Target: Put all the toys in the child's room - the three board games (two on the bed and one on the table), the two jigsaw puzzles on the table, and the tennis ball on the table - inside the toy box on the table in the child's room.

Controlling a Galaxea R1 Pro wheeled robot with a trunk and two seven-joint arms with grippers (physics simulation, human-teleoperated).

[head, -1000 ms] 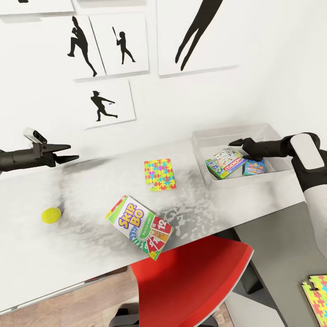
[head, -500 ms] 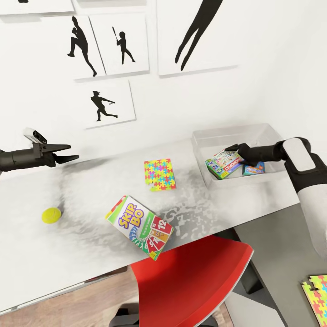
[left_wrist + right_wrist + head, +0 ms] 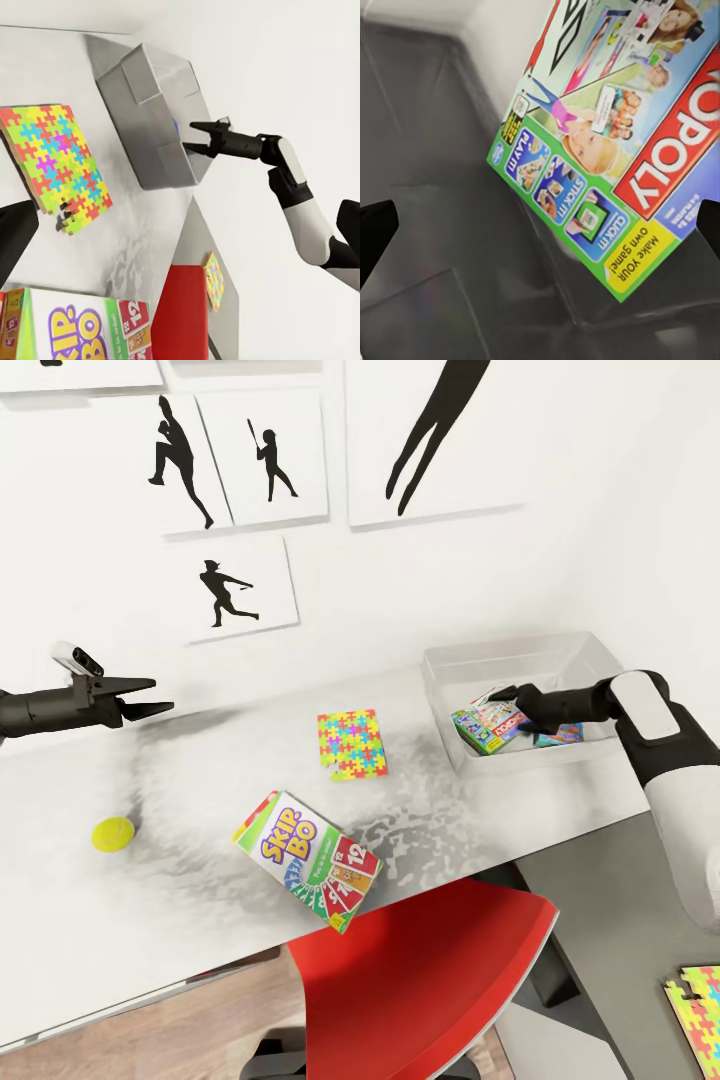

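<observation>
I see the toy box [image 3: 440, 672] at the table's [image 3: 120, 900] far right, holding the Monopoly box [image 3: 488, 726] and a small blue box [image 3: 562, 735]. My right gripper [image 3: 507, 695] reaches level over the Monopoly box, fingers spread, holding nothing. The SKIP-BO box [image 3: 305, 857], a jigsaw puzzle [image 3: 353, 742] and the tennis ball [image 3: 112, 834] lie on the table. My left gripper [image 3: 150, 696] hovers open above the far-left end.

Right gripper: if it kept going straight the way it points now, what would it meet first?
Most likely the Monopoly box lying in the toy box; the right gripper points straight at its printed face, though the remaining gap is unclear.
</observation>
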